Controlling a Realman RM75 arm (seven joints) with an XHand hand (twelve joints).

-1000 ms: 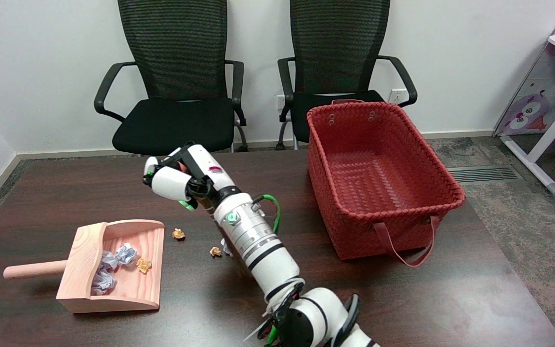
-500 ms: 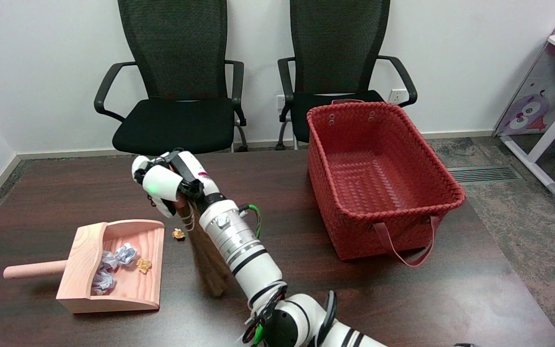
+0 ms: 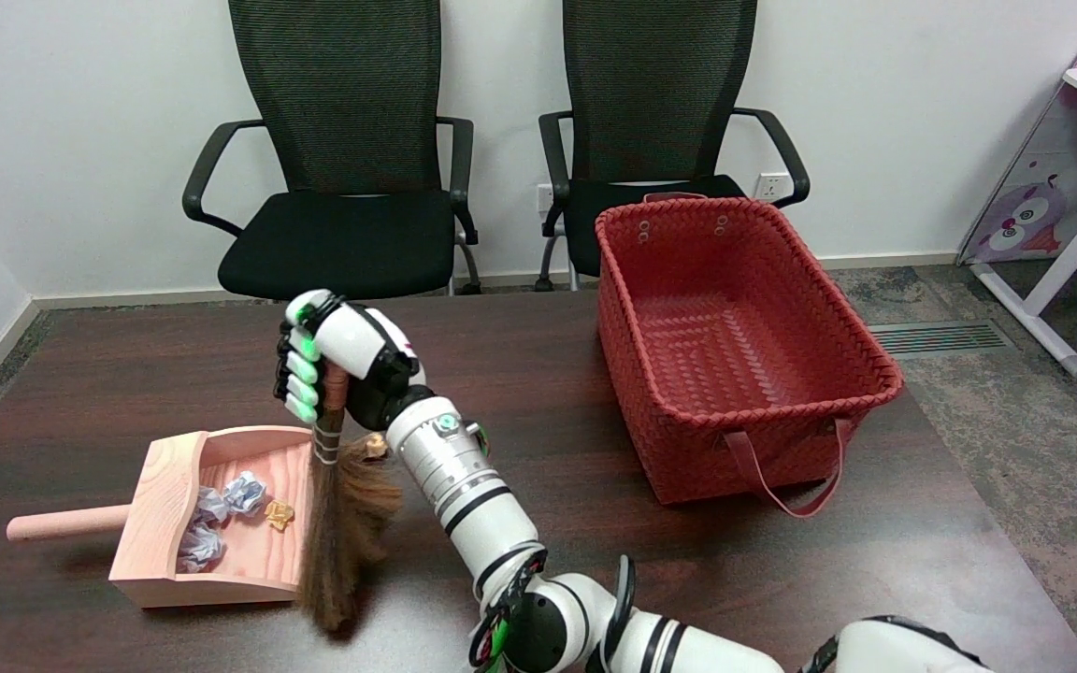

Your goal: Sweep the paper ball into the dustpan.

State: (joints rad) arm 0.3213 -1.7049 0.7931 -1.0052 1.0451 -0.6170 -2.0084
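My right hand (image 3: 337,360) grips the handle of a small broom, whose brown bristles (image 3: 344,528) hang down to the table. The bristles stand right against the open right side of the wooden dustpan (image 3: 163,505), which lies at the left with its handle pointing left. Inside the pan lie three bluish-white paper balls (image 3: 244,491) and one orange paper ball (image 3: 279,513). A small orange scrap (image 3: 374,447) shows just right of the broom's neck, beside my wrist. Any other loose ball on the table is hidden behind the bristles or my arm.
A large red woven basket (image 3: 744,393) stands on the right half of the table, its strap hanging over the near side. Two black office chairs (image 3: 342,234) are behind the table's far edge. My forearm crosses the table's near middle.
My hand has turned and swung the broom left, from the table's middle to the dustpan's mouth. The two orange balls that lay loose on the table are no longer where they were.
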